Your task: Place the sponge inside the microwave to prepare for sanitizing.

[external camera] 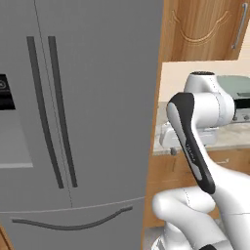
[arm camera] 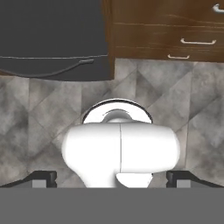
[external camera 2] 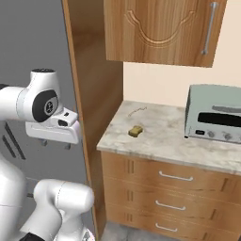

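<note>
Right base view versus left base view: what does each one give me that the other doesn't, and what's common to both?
Right base view alone: the sponge lying on the marble counter, a thin beige stick behind it, the drawer fronts below, and most of the toaster oven's face.

Left base view alone: the refrigerator's double doors with their dark handles and lower drawer.

Both: the white arm, the counter edge, the wooden upper cabinet, and part of the toaster oven.

Sponge (external camera 2: pixel 136 130) lies on the counter (external camera 2: pixel 160 141), left of toaster oven (external camera 2: pixel 214 117).
</note>
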Controlling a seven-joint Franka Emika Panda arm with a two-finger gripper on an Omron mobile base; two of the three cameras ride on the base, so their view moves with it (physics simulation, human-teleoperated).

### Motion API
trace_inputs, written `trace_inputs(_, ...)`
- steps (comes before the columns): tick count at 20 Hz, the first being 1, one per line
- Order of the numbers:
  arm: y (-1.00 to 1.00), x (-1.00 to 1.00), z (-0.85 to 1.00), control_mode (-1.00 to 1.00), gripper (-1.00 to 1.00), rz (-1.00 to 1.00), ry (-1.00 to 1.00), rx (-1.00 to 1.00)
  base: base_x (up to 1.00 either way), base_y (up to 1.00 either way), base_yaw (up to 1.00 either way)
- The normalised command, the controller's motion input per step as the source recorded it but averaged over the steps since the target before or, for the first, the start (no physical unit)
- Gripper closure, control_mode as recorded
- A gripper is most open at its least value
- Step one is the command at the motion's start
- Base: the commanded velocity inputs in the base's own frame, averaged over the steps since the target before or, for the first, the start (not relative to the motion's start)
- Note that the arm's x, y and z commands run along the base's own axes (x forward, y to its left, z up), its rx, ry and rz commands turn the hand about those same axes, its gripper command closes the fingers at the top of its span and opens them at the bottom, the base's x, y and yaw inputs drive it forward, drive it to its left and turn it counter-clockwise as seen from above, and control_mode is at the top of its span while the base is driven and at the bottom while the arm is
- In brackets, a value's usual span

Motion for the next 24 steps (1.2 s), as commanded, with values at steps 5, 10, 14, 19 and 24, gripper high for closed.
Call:
trace_inputs(5,0.0,0.0,0.0,1.0,-1.0,0.0,0.0,0.0,0.21,-0.49,0.01)
trace_inputs(10,0.0,0.0,0.0,1.0,-1.0,0.0,0.0,0.0,0.26,-0.4,0.0)
trace_inputs(14,0.0,0.0,0.0,1.0,-1.0,0.0,0.0,0.0,0.35,-0.41,0.0)
trace_inputs(19,0.0,0.0,0.0,1.0,-1.0,0.0,0.0,0.0,0.5,-0.37,0.0)
trace_inputs(24,0.0,0.0,0.0,1.0,-1.0,0.0,0.0,0.0,0.48,-0.42,0.02)
